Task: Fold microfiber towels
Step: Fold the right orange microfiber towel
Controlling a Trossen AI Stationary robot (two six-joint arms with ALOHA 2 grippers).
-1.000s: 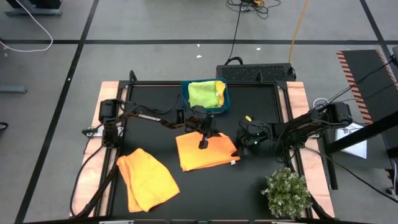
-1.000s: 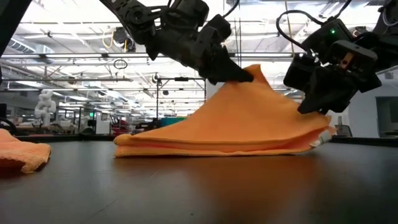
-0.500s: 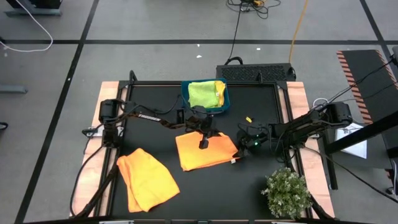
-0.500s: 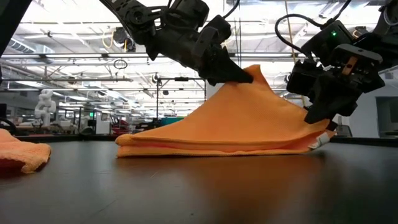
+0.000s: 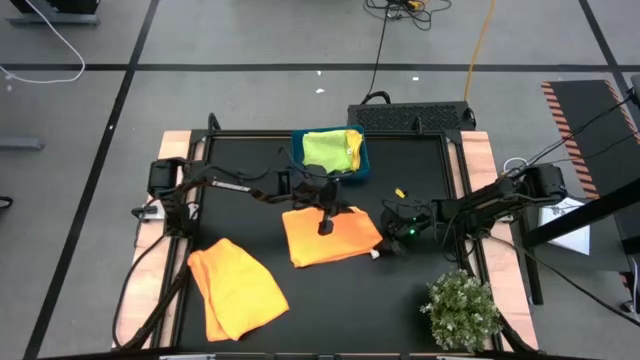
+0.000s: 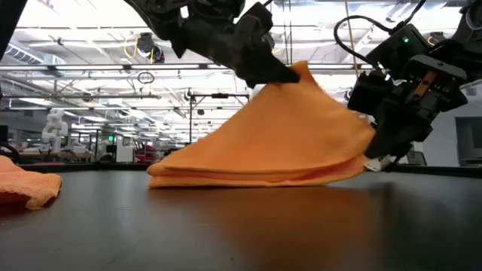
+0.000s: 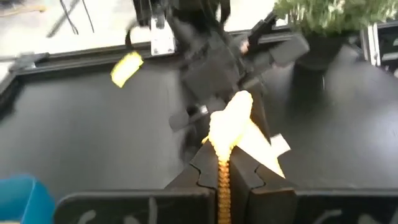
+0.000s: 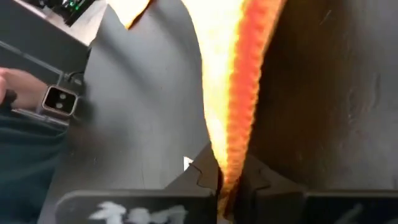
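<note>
A folded orange microfiber towel (image 5: 335, 240) lies mid-table, with its left fold (image 6: 169, 175) on the table. My left gripper (image 5: 325, 222) is shut on a raised peak of it (image 6: 297, 74). My right gripper (image 5: 392, 237) is shut on its right edge (image 6: 367, 147), beside a white tag (image 6: 376, 162). A second orange towel (image 5: 235, 290) lies folded at the near left. A lime green towel (image 5: 328, 152) lies on a pale yellow one (image 5: 352, 142) in the teal tray (image 5: 362, 172) at the far edge. My left gripper pinches a bunched ridge of the towel's upper side (image 7: 225, 134) between its two fingers, coming from above and the left. The cloth runs down from the peak in taut slopes to both sides. One layer or several, I cannot tell. My right gripper pinches the towel's right edge (image 8: 231, 149) between its two fingers, slanting down from the table's right. The edge shows as a thick stacked fold. That end sits just off the table, and the tag hangs beneath it.
A bushy green plant (image 5: 462, 310) stands at the near right corner, close to my right arm. A small yellow tag hangs on my right arm's cable, to the far side of my right gripper. Dark mat lies bare between the two orange towels.
My right gripper has dropped toward the towel's right edge and shut on it. My left gripper has risen a little, drifting toward the table's left, and drawn the peak higher. The towel's right end has come up off the table; its left fold has stayed down.
</note>
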